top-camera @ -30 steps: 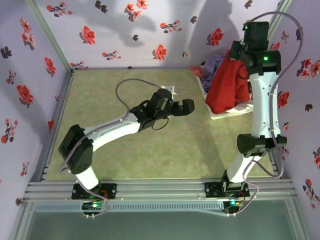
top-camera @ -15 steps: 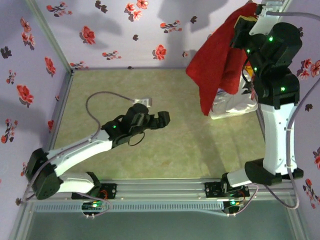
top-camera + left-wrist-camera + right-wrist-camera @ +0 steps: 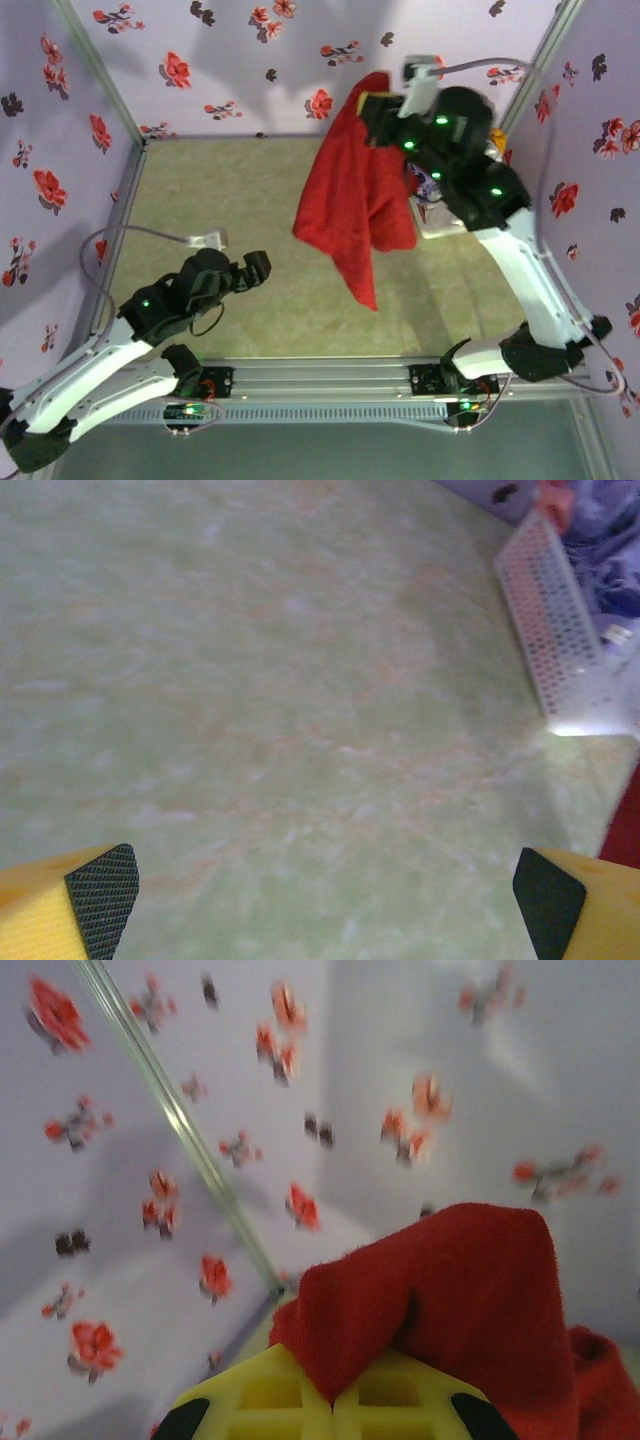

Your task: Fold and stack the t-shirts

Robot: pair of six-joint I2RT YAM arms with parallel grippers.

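Currently the deep red t-shirt (image 3: 350, 205) is hung at 1 o'clock, pinched in the closed right gripper (image 3: 330, 1405). The left gripper (image 3: 325, 885) is spread wide, empty, at 8 o'clock. Risk: w/ one bunched edge gripped, the cloth could be slipped or laid crumpled.

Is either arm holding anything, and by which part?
The right arm's jaws are shut on a bunched fold at the upper end of the red t-shirt, which hangs down above the table. The left arm's jaws are open, holding nothing.
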